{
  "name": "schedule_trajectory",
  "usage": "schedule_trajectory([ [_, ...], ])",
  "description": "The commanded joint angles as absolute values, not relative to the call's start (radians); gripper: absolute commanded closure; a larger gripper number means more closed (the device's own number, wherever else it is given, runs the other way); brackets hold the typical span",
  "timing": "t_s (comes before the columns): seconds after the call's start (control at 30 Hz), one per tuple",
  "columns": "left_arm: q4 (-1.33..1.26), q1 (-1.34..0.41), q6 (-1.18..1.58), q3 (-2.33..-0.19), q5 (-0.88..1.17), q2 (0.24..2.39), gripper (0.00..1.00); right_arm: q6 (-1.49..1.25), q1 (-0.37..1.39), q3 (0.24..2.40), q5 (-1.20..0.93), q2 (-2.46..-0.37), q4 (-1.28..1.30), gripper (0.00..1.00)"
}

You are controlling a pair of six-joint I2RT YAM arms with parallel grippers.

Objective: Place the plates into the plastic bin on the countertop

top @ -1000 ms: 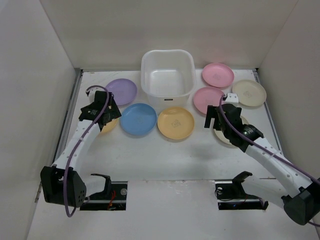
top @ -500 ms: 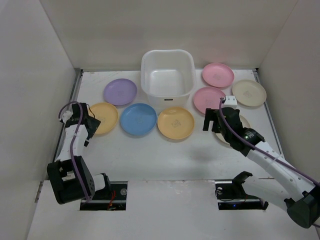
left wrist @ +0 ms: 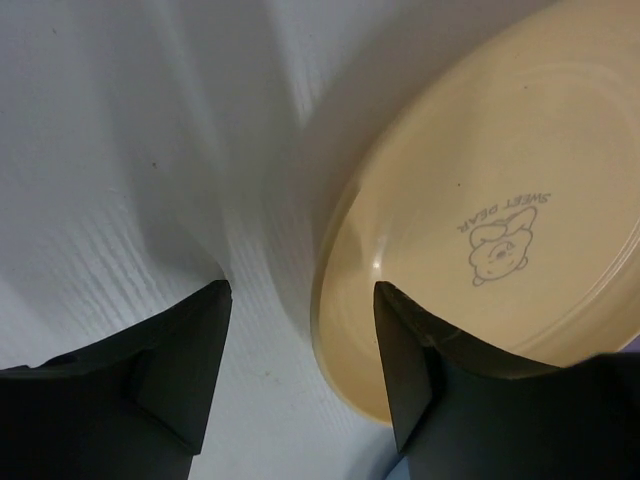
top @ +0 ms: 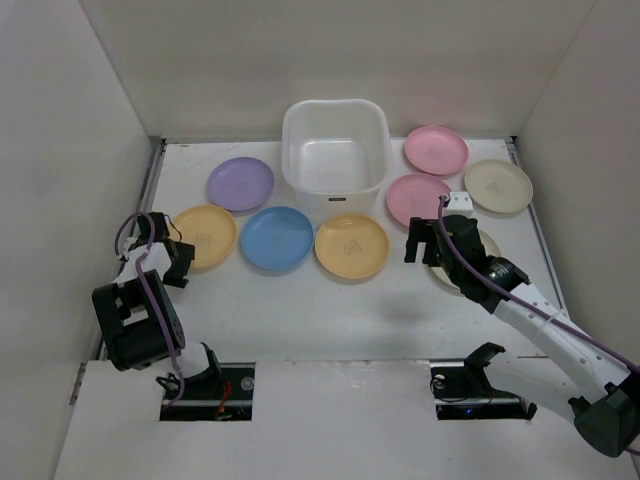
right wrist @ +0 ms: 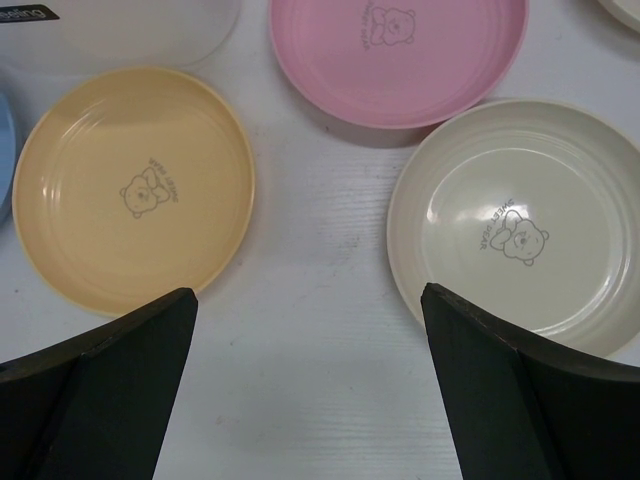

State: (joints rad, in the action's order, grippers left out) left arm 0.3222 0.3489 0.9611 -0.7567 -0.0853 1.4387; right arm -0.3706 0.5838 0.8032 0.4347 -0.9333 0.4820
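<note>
The white plastic bin (top: 335, 150) stands at the back centre of the countertop (top: 330, 300) and looks empty. Around it lie plates: purple (top: 240, 183), yellow-orange (top: 205, 235), blue (top: 276, 238), yellow-orange (top: 351, 245), two pink (top: 417, 197) (top: 436, 149), cream (top: 498, 185), and a second cream one (top: 478, 245) partly under my right arm. My left gripper (top: 168, 262) is open, low at the left yellow-orange plate (left wrist: 500, 200); its jaws (left wrist: 300, 295) straddle the rim. My right gripper (top: 422, 240) (right wrist: 310, 300) is open and empty above the gap between the centre yellow-orange plate (right wrist: 135, 190) and the cream plate (right wrist: 520, 225).
White walls close in the countertop on the left, back and right. The pink plate (right wrist: 400, 50) and the bin's near wall (right wrist: 130, 25) lie just beyond my right gripper. The arm bases sit at the near edge.
My left arm has folded back toward the near left, and its gripper has dropped from over the left yellow-orange plate to that plate's near-left rim. My right gripper has barely shifted.
</note>
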Motion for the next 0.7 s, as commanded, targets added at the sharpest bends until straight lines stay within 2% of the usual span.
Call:
schedule_trajectory([
  [0.0,0.281,0.355,1.011,-0.776,-0.055,1.483,0.48,-0.364,0.584,0.808,0.422,-0.92,0.42,0.0],
  [0.17,0.281,0.352,1.031,-0.792,-0.055,1.543,0.67,-0.364,0.579,0.816,0.422,-0.913,0.431,0.0],
  [0.3,0.27,0.357,1.035,-0.784,-0.055,1.571,0.9,-0.368,0.579,0.811,0.422,-0.891,0.437,0.0],
  [0.37,0.268,0.363,1.037,-0.779,-0.045,1.559,0.97,-0.368,0.582,0.813,0.422,-0.884,0.443,0.0],
  [0.43,0.275,0.367,1.017,-0.781,-0.028,1.508,1.0,-0.368,0.584,0.816,0.422,-0.877,0.449,0.0],
  [0.67,0.446,0.363,0.85,-0.915,-0.032,1.143,0.98,-0.373,0.616,0.819,0.411,-0.864,0.457,0.0],
])
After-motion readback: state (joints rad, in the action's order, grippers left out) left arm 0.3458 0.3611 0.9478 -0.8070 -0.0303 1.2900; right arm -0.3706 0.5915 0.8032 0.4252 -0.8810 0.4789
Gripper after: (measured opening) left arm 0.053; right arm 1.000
